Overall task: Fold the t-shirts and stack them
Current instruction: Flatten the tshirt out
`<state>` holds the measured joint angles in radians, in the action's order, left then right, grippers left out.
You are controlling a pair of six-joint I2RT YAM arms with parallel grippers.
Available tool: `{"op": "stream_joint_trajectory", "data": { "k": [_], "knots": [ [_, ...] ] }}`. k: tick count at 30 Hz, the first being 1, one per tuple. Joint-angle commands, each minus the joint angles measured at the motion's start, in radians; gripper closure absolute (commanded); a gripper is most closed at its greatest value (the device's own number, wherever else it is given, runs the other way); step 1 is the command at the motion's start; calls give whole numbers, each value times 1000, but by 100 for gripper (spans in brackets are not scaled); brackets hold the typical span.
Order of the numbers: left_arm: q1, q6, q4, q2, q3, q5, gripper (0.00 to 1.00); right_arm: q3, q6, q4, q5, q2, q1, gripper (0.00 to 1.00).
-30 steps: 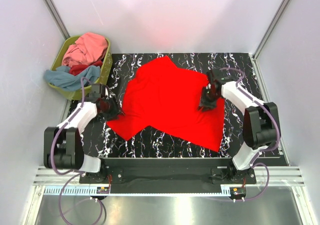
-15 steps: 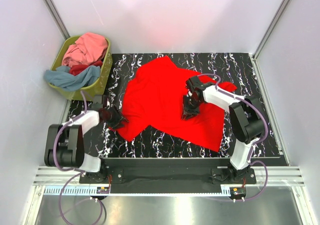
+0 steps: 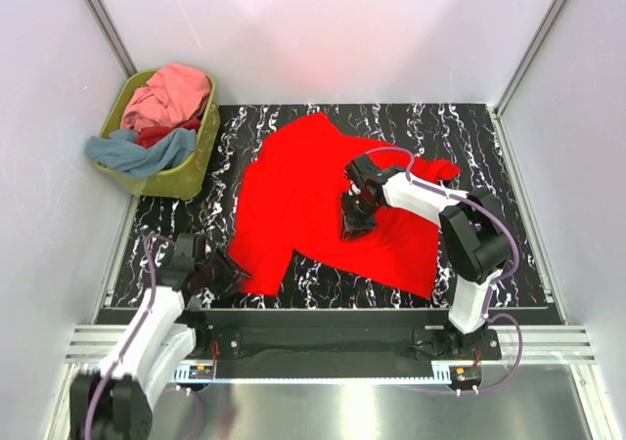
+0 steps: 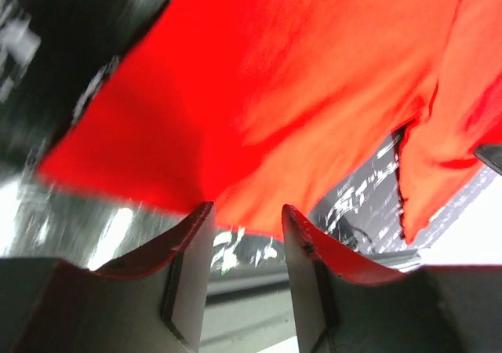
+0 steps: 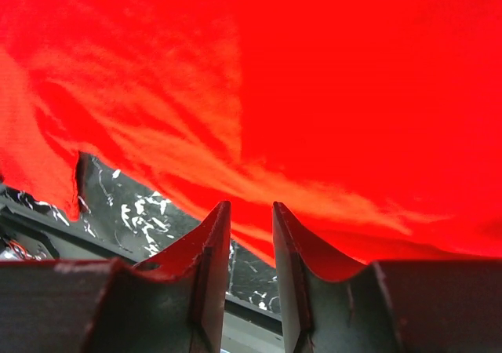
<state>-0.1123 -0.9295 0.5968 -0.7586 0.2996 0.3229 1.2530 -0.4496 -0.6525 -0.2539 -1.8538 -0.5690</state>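
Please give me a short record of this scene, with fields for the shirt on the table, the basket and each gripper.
shirt: bright red t-shirt, spread out and creased on the table, not folded yet
basket: olive-green basket at the far-left corner, holding pink cloth, grey-blue cloth and dark red cloth
left gripper: at the shirt's near-left corner; holding nothing
right gripper: over the shirt's middle; holding nothing
stack: none yet

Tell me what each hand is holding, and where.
Neither hand is holding anything. The left hand is at the red t-shirt's near-left corner, the right hand over its middle; neither wrist view shows cloth pinched.
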Motion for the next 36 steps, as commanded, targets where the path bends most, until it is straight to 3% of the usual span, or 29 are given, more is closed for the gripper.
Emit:
{"op": "stream_joint_trajectory", "data": {
  "k": [1, 5, 8, 16, 23, 27, 32, 36],
  "knots": [
    [-6, -58, 229, 208, 1, -15, 57, 31, -24, 27, -11, 4, -34, 64],
    [-7, -37, 299, 376, 96, 10, 60, 31, -38, 31, -15, 11, -83, 63],
    [-7, 30, 238, 343, 183, -42, 57, 25, -52, 33, -19, 19, -95, 61],
    [-13, 260, -79, -240, 456, -55, 58, 66, -18, 25, -18, -13, -95, 50],
    [-43, 362, -187, -687, 751, -39, 61, 148, 23, -25, 11, -71, -95, 43],
    [-52, 388, -192, -937, 868, -27, 65, 174, 64, -55, 51, -94, -94, 33],
    [-49, 388, -189, -1079, 921, -62, 67, 206, 88, -72, 58, -142, -66, 30],
    [-21, 350, -181, -1104, 851, -77, 73, 207, 81, -75, 45, -159, -45, 32]
  ]
}}
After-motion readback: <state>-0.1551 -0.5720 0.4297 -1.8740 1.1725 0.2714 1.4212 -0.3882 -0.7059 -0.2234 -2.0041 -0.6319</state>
